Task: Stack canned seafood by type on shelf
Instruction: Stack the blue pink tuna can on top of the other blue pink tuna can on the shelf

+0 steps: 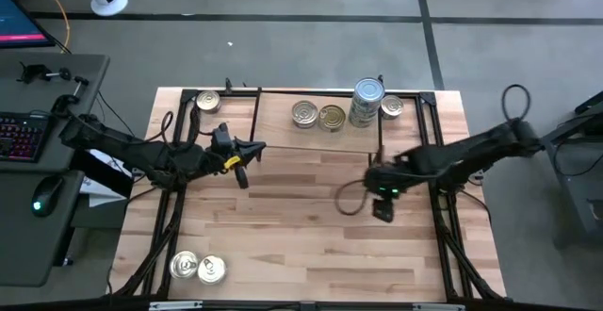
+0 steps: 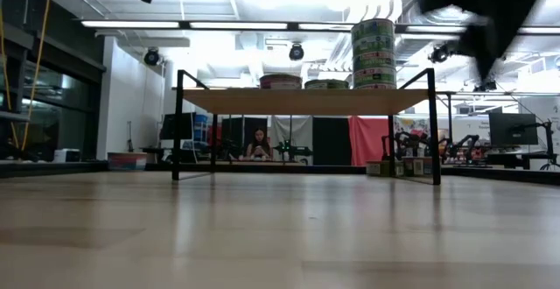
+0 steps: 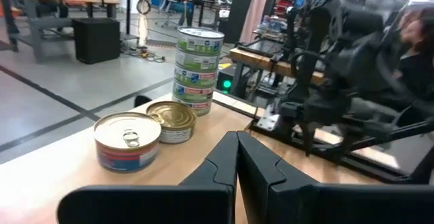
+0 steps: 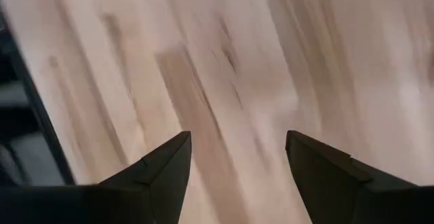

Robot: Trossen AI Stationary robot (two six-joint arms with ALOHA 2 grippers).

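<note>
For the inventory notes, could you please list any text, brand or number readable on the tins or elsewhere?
Nothing can be read.
Stacked tins: green, red and blue printed labels, too blurred.
Silver-topped tin: red band, too blurred.
Gold-topped tin: no legible print.

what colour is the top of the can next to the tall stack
Gold, on the can beside the tall stack; clearest in the left wrist view.

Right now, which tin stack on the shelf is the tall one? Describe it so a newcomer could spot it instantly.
Find the shelf, the low light-wood board along the table's far edge. On its right half stands the tall stack of tins with green-and-white labels. Its neighbours, two low tins side by side to its left and another low tin to its right, sit far lower; it alone towers.
</note>
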